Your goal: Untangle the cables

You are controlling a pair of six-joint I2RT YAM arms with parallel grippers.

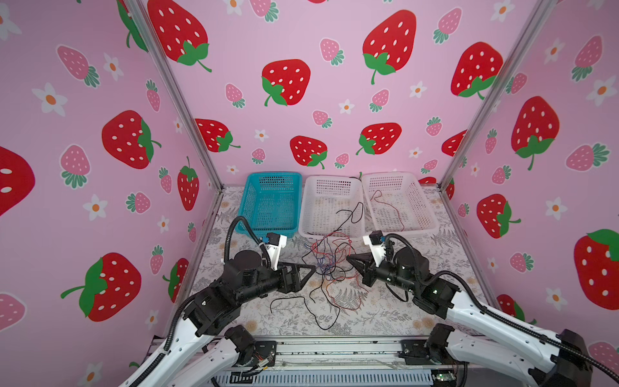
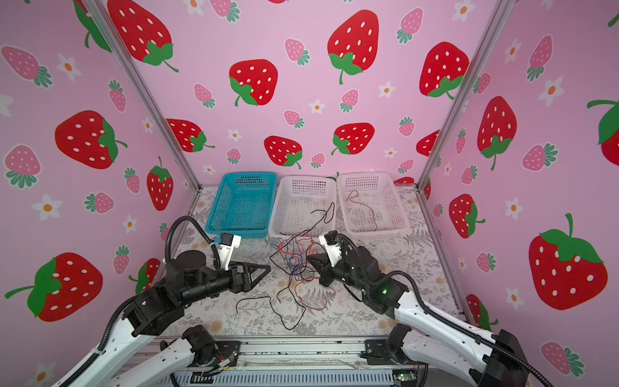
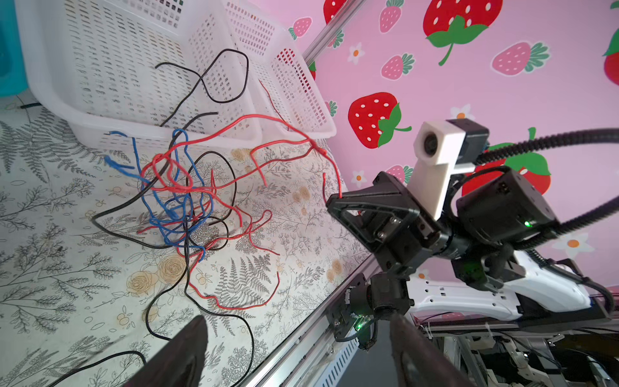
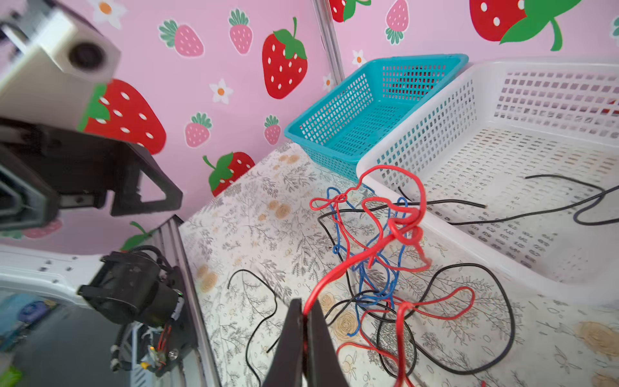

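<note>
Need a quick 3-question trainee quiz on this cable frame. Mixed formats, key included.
1. True or false: the left end effector is open and holds nothing.
2. Which cable does the shut right end effector pinch? A black, B red, C blue.
3. Fill in: the lone cable in the rightmost basket is ___.

Key: 1 true; 2 B, the red cable; 3 red.

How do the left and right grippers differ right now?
The left gripper stands open; the right gripper is shut. The left gripper holds nothing; the right gripper pinches a red cable. Both point at the cable tangle from opposite sides.
</note>
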